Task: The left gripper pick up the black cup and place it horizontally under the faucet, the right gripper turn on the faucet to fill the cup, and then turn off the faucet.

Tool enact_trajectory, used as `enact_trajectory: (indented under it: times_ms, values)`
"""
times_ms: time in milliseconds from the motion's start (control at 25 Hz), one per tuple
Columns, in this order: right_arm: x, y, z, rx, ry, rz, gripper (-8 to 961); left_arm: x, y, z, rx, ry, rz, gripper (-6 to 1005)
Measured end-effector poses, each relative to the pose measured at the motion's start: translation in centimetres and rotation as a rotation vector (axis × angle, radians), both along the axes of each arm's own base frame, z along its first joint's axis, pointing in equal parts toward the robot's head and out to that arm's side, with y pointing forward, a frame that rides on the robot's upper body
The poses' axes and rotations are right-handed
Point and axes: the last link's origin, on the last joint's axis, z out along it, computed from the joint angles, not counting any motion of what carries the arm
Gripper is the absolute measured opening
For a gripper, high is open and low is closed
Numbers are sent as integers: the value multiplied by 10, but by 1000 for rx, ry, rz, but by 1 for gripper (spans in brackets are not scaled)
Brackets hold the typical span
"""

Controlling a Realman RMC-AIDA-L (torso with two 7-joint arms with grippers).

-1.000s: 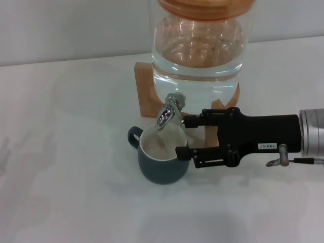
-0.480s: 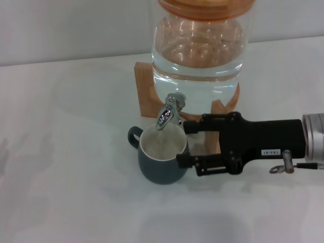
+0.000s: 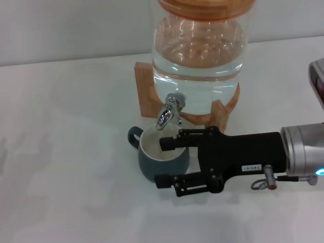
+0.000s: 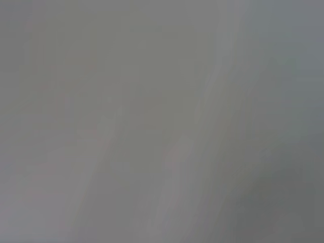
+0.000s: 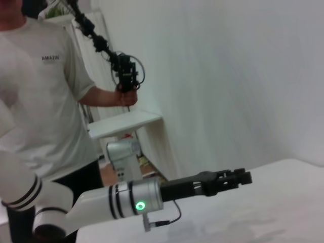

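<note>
Two spread right gripper [image 3: 165, 162] fingers straddle the black cup [image 3: 163, 157].

My right gripper [image 3: 164, 162] is black, its long body carrying a small white printed label [image 3: 251, 166], and the arm behind it is silver. The cup [image 3: 161, 157] is dark blue-black outside and cream-white inside. The faucet [image 3: 170, 111] is shiny chrome. The jar [image 3: 198, 55] is clear glass with an orange lid, on a light wooden stand [image 3: 146, 93]. The surface [image 3: 66, 152] is white.
</note>
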Motion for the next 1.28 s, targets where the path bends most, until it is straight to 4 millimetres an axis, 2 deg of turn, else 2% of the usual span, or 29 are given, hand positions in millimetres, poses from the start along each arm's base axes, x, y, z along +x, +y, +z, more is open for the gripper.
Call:
enact_trajectory:
  times_ms: [160, 440, 680, 1280]
  values:
    - [-1, 1, -5, 10, 10, -15, 782, 0, 0, 1, 4, 1, 2, 479]
    - [-16, 1, -24, 16, -3, -4, 782, -1, 0, 1, 8, 10, 1, 479]
    - [-22, 6, -32, 43, -12, -23, 782, -1, 0, 1, 8, 10, 1, 479]
    - [-13, 17, -26, 108, -29, -72, 781, -2, 0, 1, 7, 12, 8, 478]
